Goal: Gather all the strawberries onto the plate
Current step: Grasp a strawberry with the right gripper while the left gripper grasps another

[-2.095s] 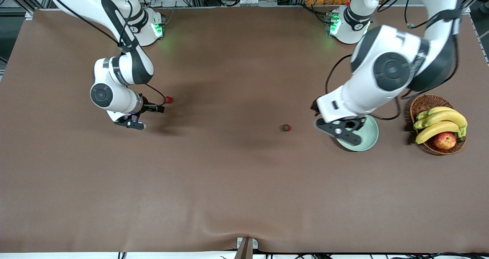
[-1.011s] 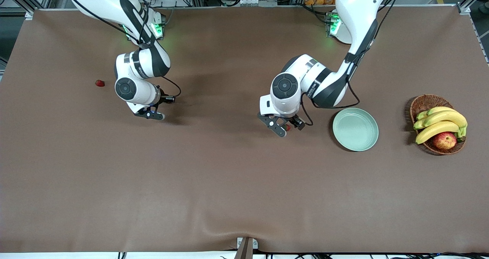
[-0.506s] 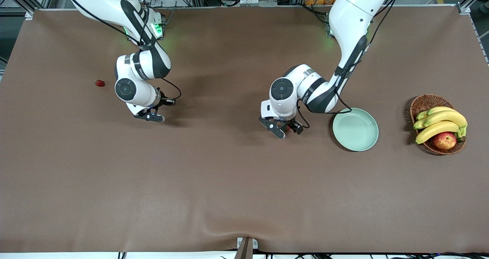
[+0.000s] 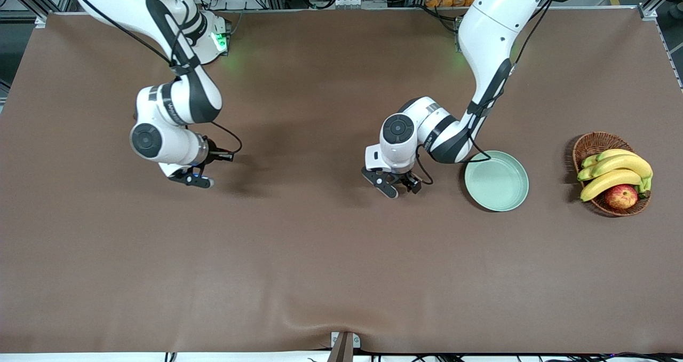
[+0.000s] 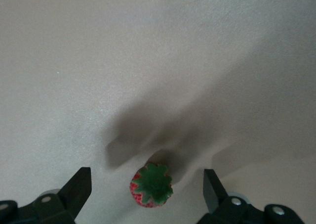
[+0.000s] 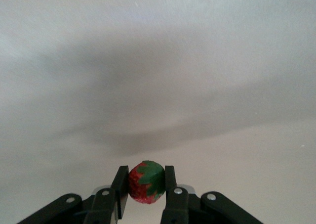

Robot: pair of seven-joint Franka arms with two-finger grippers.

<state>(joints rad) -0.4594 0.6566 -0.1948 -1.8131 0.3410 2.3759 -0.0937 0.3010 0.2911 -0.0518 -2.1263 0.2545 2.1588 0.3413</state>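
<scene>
The right gripper [image 4: 193, 179] is hanging over the brown table [image 4: 320, 255] toward the right arm's end, and in the right wrist view its two fingers [image 6: 121, 187] are pinching a strawberry [image 6: 146, 181] between them, the green cap facing the camera. In the front view that berry is hidden under the wrist. The left gripper [image 4: 397, 186] is sitting low over the middle of the table, just beside the plate [image 4: 497, 181] on the side toward the right arm's end. Its fingers [image 5: 78, 189] are standing spread wide, and a second strawberry [image 5: 151, 185] is lying on the table between them, touching neither one, its leafy cap turned upward. The pale green plate is resting on the table with nothing showing in it. A wicker basket [image 4: 592, 144] is standing near the plate, closer to the left arm's end of the table, and is holding bananas [image 4: 613, 172] and a red-yellow apple [image 4: 620, 196].
</scene>
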